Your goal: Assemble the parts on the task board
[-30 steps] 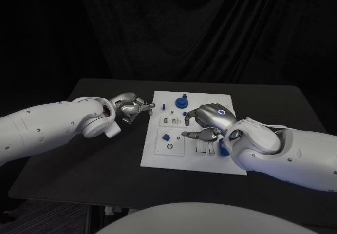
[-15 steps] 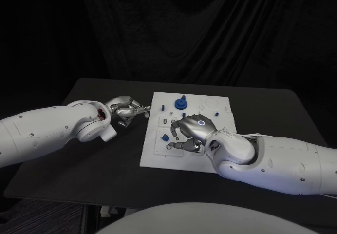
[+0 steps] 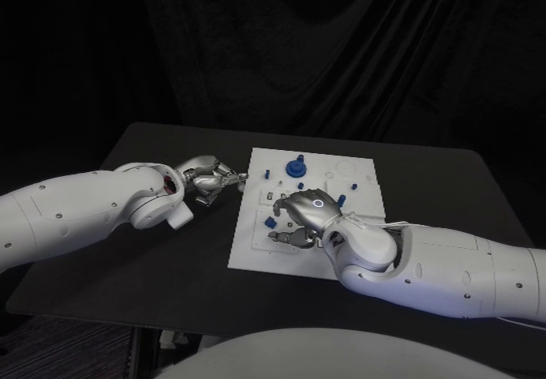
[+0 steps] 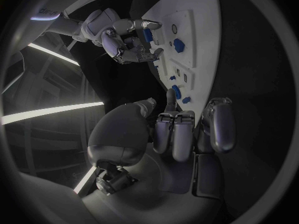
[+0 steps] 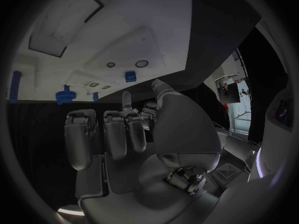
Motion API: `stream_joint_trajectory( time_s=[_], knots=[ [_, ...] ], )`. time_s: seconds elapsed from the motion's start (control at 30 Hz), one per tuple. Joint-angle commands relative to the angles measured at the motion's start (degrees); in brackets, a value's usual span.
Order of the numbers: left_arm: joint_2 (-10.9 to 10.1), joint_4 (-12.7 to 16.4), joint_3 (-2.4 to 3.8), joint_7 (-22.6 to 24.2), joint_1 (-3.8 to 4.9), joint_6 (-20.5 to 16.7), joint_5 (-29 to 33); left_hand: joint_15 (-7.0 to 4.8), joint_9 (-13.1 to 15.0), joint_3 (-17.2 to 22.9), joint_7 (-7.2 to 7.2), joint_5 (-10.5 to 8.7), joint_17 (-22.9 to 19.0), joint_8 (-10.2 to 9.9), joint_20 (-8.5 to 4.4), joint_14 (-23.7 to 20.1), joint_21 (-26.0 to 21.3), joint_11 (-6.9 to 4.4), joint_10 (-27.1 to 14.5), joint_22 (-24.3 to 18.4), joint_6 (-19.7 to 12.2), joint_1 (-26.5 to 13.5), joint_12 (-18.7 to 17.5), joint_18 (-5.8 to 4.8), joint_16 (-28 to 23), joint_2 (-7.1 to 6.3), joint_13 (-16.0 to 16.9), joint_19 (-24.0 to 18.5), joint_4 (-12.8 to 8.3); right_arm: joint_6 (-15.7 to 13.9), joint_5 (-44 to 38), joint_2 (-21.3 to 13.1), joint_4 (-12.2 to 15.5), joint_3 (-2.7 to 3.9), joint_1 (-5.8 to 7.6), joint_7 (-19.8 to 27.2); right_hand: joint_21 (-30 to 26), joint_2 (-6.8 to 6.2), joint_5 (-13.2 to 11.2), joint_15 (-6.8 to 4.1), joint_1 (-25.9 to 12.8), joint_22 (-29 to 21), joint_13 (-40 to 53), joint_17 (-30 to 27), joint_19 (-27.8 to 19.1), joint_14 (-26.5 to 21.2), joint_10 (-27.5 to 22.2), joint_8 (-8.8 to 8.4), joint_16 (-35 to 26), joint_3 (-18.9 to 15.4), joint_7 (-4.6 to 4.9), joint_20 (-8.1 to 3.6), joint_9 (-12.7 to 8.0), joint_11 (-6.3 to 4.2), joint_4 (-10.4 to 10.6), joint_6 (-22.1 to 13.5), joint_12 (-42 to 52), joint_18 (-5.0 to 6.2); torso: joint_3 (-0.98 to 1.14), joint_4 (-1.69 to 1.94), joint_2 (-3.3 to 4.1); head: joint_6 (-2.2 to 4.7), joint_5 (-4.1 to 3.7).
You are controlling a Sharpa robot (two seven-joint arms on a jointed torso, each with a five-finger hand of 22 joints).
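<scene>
Right robot hand (image 3: pixel 307 212) — poised over the middle of the task board (image 3: pixel 256 257), back upward, fingers curled in toward the palm; whether anything sits inside them cannot be told from the head view, and the right wrist view shows the fingers (image 5: pixel 118 132) bent together with nothing plainly between them. Just beside its fingertips, a small blue part (image 3: pixel 272 223) lies on the board's left half, on top of a raised square plate. Left robot hand (image 3: pixel 209 178) — resting off the board's left edge above the black table (image 3: pixel 136 260), fingers folded in on themselves, nothing seen in them; the left wrist view shows those fingers (image 4: pixel 176 134) drawn close side by side, pointing toward the board. Farther back on the board: a short blue peg (image 3: pixel 265 170) near the left edge, a larger blue knob-like part (image 3: pixel 296 167) standing upright toward the far edge, and a small blue pin (image 3: pixel 353 186) toward the right side. A pale round recess (image 3: pixel 342 168) sits at the board's far right corner.
</scene>
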Motion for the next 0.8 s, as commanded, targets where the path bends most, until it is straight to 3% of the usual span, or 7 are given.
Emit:
stream_joint_trajectory(
  time_s=[0.03,0.2,0.33,0.63,0.8],
  knots=[
    [0.18,0.0,0.05,0.01,-0.14,0.28,0.55,0.09,-0.08,0.44,0.0,0.02,15.09,0.22,0.06,5.95,-0.19,0.01,5.87,8.04,0.4,0.69,0.15,0.18,0.15,0.06,14.95,-0.09,0.01,-0.69,-1.3,0.68,-0.74,0.14,-0.25,-2.88,0.18,0.78,-0.04,0.51,-0.18,15.09,15.1,15.07,6.05,6.0,5.98,-0.89,0.17,0.22,-0.08,0.41,-1.26,0.45,0.01,0.95,0.15,-0.91,-0.11,0.06,0.04,0.01,-0.18],
    [0.43,-0.14,0.05,-0.18,-0.15,0.37,0.55,0.09,-0.32,0.61,0.01,0.17,15.09,0.24,0.07,5.95,-0.37,0.01,5.87,7.98,0.33,0.97,0.15,0.23,0.15,0.07,14.95,-0.21,-0.01,-0.63,-1.32,2.12,-2.62,0.24,-0.36,-3.36,0.18,1.24,-0.06,0.59,-0.63,15.09,15.1,15.07,6.05,6.0,5.98,-1.99,0.17,0.24,0.03,0.51,-2.6,0.54,0.07,1.3,0.15,-0.91,0.01,0.1,0.01,0.01,-0.42],
    [0.62,-0.27,0.05,-0.31,-0.16,0.46,0.55,0.09,-0.55,0.81,0.0,0.35,15.09,0.3,0.07,5.95,-0.38,0.01,5.87,8.01,0.32,1.27,0.15,0.23,0.15,0.11,14.95,-0.22,-0.05,-1.04,-1.32,3.35,-4.3,0.27,-0.52,-3.11,0.18,1.85,-0.07,0.61,-1.32,15.09,15.1,15.07,6.05,6.0,5.98,-2.76,0.17,0.24,-0.02,0.57,-3.94,0.53,0.14,2.54,0.15,-0.91,0.05,-0.19,0.05,0.01,-0.15],
    [1.11,-0.72,0.05,-0.43,-0.18,0.76,0.55,0.09,-1.25,1.38,-0.01,1.25,15.09,0.57,0.08,5.95,-0.53,0.0,5.87,8.04,0.29,2.11,0.15,0.27,0.15,0.02,14.95,-0.31,-0.15,-0.63,-0.52,5.15,-6.66,0.33,-1.2,-2.69,0.18,2.79,-0.08,0.33,-1.71,15.09,15.1,15.07,6.05,6.0,5.98,-3.31,0.17,0.45,-0.46,0.38,-5.42,0.18,-0.26,5.48,0.15,-0.91,-0.21,-0.18,-0.08,0.01,-0.01],
    [1.29,-0.92,0.05,-0.44,-0.2,0.85,0.55,0.1,-1.54,1.57,0.0,1.79,15.09,0.72,0.09,5.95,-0.58,0.01,5.87,8.07,0.3,2.37,0.15,0.27,0.15,-0.08,14.95,-0.33,-0.12,0.03,-0.14,5.62,-7.36,0.34,-1.4,-2.48,0.18,3.17,-0.09,0.11,-1.45,15.09,15.1,15.07,6.05,6.0,5.98,-3.34,0.17,0.69,-0.77,0.2,-5.83,-0.09,-0.83,6.99,0.15,-0.91,-0.16,-0.14,-0.08,0.01,-0.14]
  ],
)
